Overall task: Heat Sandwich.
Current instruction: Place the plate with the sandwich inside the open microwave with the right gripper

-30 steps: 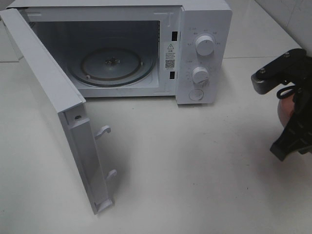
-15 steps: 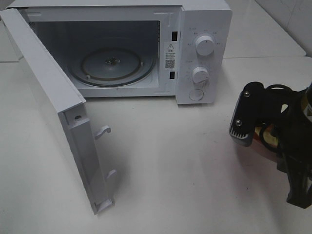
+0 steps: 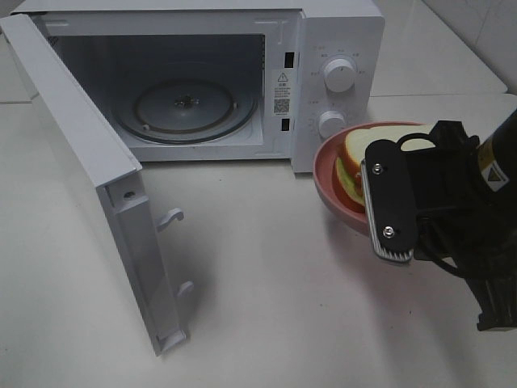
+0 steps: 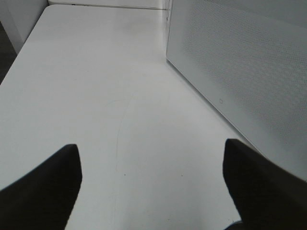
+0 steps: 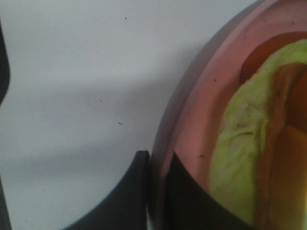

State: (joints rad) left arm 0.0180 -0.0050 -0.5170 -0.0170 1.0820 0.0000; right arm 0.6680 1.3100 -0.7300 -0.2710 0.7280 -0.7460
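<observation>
Right claw (image 5: 157, 195) pinches the pink plate (image 3: 325, 176) carrying the sandwich (image 3: 356, 150), near the open microwave (image 3: 339, 32).

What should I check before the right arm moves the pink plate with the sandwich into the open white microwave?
1. Door: the white microwave door stands wide open: ok.
2. Landing spot: the round glass turntable has nothing on it: ok.
3. Grip: the right gripper is shut on the rim of the round pink plate: ok.
4. Load: the white-bread sandwich sits on the plate: ok.
5. Alignment: the plate hangs in front of the knob panel, not the opening: not ok.
6. Other arm: the left gripper is open and absent from the high view: ok.
</observation>
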